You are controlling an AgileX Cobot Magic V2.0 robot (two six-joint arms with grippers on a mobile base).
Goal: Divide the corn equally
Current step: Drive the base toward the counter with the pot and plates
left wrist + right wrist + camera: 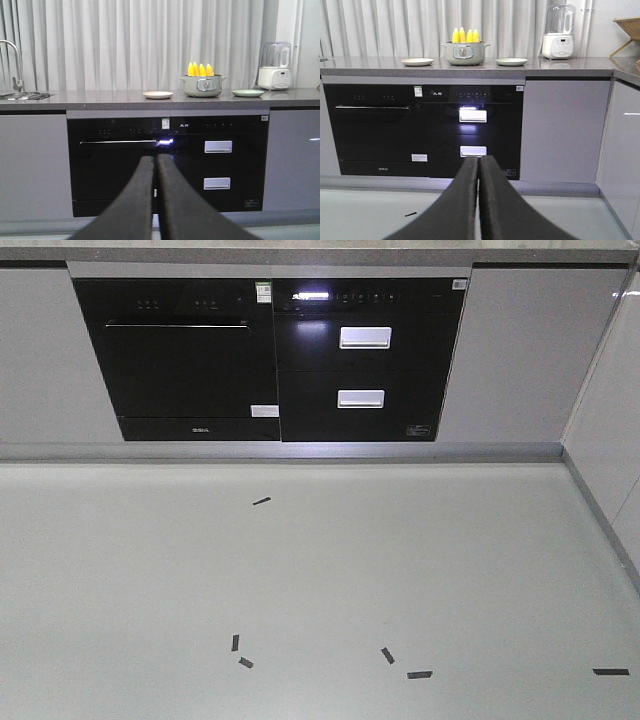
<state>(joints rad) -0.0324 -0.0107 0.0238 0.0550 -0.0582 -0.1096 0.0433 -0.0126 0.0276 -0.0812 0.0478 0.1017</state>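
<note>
Several yellow corn cobs point(200, 69) stand upright in a grey-green pot point(202, 86) on the counter, far from both arms. The same corn point(465, 35) and pot point(465, 53) show in the right wrist view. A cream plate point(158, 94) lies left of the pot and a pale green plate point(247, 92) right of it. My left gripper point(155, 161) is shut with nothing in it, held just above counter height in front of the black appliances. My right gripper point(479, 161) is also shut and empty, just above counter height.
A dark oven point(178, 360) and a two-drawer unit point(365, 365) sit under the counter point(560, 64). A white blender point(558, 33) stands at the counter's right, a sink with tap point(17, 75) at its left. Black tape marks point(262, 501) dot the grey floor.
</note>
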